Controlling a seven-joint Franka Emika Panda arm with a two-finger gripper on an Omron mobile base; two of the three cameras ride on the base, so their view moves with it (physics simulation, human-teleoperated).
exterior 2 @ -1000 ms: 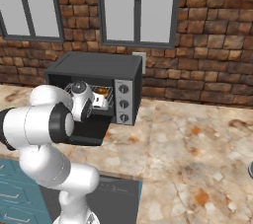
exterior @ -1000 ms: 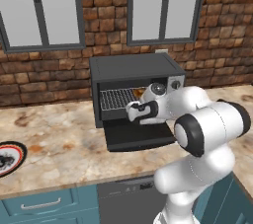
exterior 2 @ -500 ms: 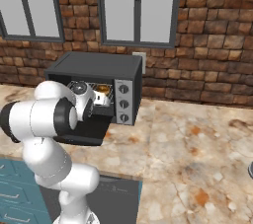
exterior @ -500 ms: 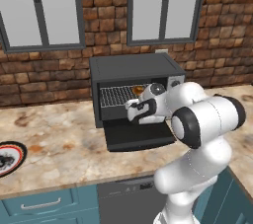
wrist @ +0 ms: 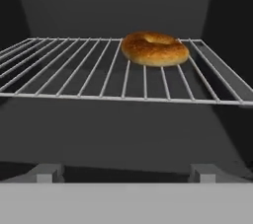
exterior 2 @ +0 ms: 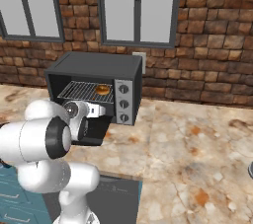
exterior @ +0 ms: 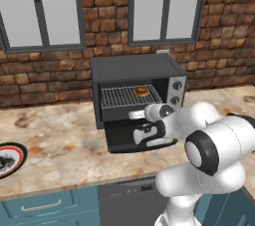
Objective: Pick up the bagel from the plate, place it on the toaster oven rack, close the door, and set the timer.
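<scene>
The bagel lies free on the toaster oven rack, toward its right rear. From the base it shows as a golden ring inside the open oven. My gripper is open and empty, level with the front of the cavity, a short way back from the rack's front edge. It hovers over the lowered door, fingers pointing into the oven. The plate sits at the counter's far left with nothing on it.
The oven's knob panel is on the right of the cavity. A brick wall with windows stands behind the oven. Marbled counter stretches to the right, and blue cabinets run below its front edge.
My hand has drawn back out of the oven cavity and dropped a little, coming over the open door. The bagel stays on the rack.
</scene>
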